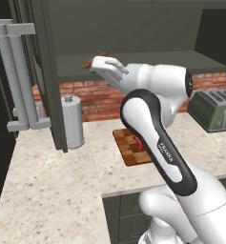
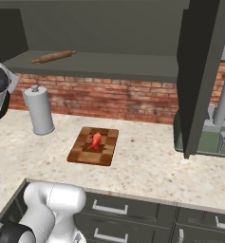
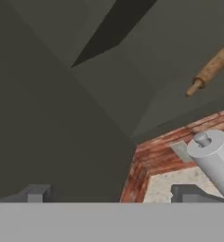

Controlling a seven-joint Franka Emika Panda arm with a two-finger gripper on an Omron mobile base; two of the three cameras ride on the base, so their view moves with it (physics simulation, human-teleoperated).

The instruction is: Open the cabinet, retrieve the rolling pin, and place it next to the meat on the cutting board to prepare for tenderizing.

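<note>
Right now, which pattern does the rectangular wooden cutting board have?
Light and dark brown checks, clearest in the right base view: rectangular wooden cutting board.

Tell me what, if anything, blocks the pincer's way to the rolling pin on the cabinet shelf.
Nothing visible does. Both cabinet doors are swung open, and the rolling pin lies alone on the bare shelf. The open pincer already points into the cabinet, with the pin off toward one side of its view. The grey canister stands lower, on the counter.
</note>
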